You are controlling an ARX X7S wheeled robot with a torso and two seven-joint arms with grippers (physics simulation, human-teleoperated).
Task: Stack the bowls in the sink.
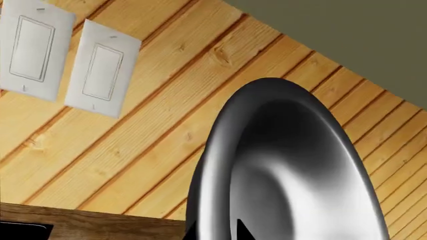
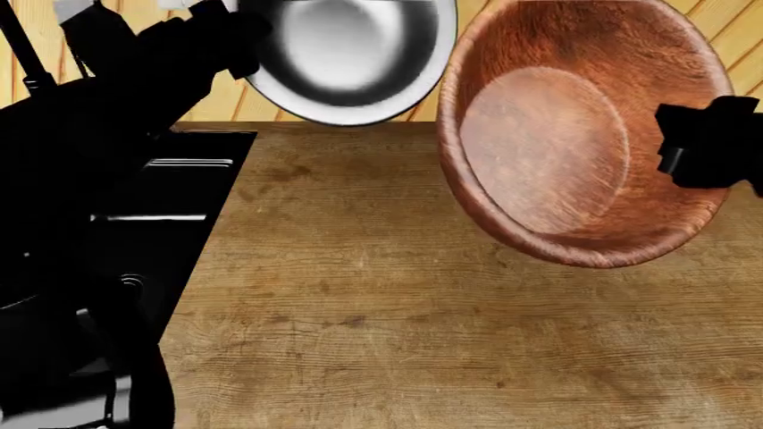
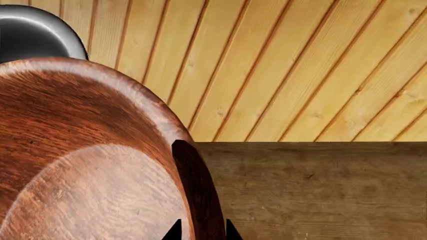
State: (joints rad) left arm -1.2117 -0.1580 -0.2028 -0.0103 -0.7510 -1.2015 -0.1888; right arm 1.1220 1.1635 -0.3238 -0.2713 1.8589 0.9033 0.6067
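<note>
Two bowls are held aloft over the worn wooden countertop (image 2: 394, 304); neither is yet in the glossy black sink (image 2: 179, 192), seen at 9 o'clock in the head view and mostly hidden by the left arm.

The large reddish-brown wood-grain bowl (image 2: 560, 134) hangs at 2 o'clock, tilted, hollow toward the camera. Its rim is pinched by the right gripper (image 3: 200, 234): one dark finger lies inside the wall, one outside.

The smaller shiny dark steel bowl (image 2: 346, 54) hangs at 12 o'clock, tilted likewise. It is pinched at the rim by the left gripper (image 1: 223, 231).

The two white wall switches (image 1: 63, 60) show on the pine-board wall.

Judged step: carry, both bowls lifted, stacking not begun. Next move, as judged: the wooden bowl is to be levelled and set in a basin at 9 o'clock, the steel bowl nested inside.
</note>
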